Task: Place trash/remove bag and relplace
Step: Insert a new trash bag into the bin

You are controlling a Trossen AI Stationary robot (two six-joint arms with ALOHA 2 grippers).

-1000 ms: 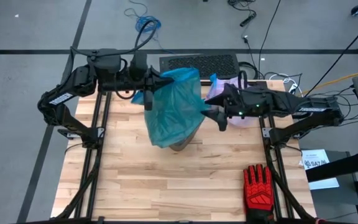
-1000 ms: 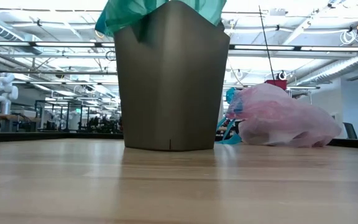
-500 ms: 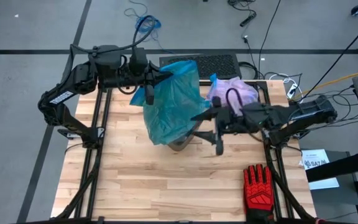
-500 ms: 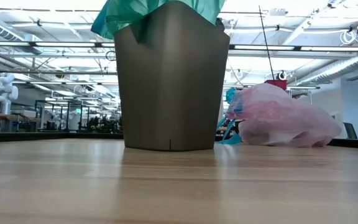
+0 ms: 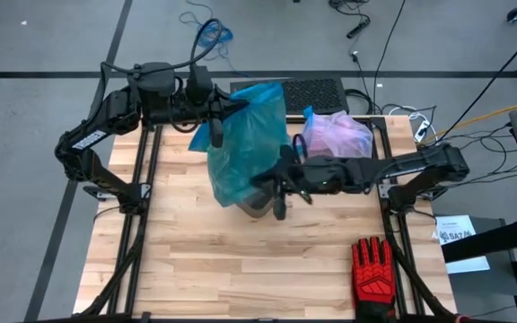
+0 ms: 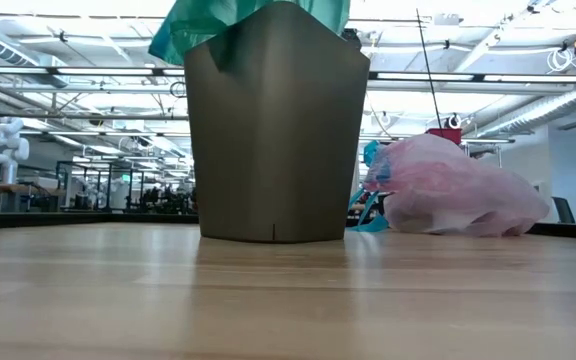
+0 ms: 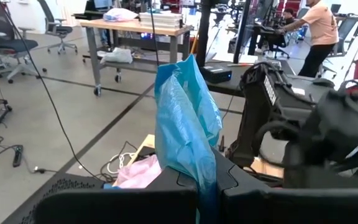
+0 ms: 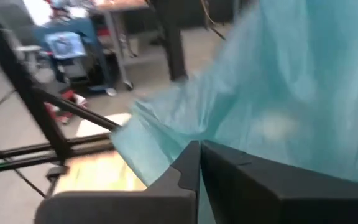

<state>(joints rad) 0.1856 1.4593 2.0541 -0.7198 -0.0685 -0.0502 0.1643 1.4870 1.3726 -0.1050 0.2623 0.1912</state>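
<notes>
1. I see a grey-brown bin [image 6: 276, 130] standing upright on the wooden table [image 5: 240, 269], its walls tapering toward the base.
2. A translucent teal bag [image 5: 249, 144] drapes over the bin; it is thin and crinkled, and bunches above the rim [image 6: 238, 20] in the low view.
3. My left gripper [image 5: 215, 119] sits at the bag's far edge. Its fingers are clenched on a peaked fold of teal film [image 7: 185, 124], which rises between them in the left wrist view.
4. My right gripper [image 5: 279, 179] reaches in from the right side of the bin. Its fingers meet with only a thin seam between them, pressed against the teal film [image 8: 278, 81]; I cannot tell whether any film is pinched.
5. The pink bag [image 5: 335, 135] lies at the table's back edge, just right of the bin and close to it. It is filmy, pinkish-lavender, slumped and full [image 6: 458, 190], with a blue edge showing at its left.
6. A red-and-black glove [image 5: 372, 269] lies near the table's front right corner.
</notes>
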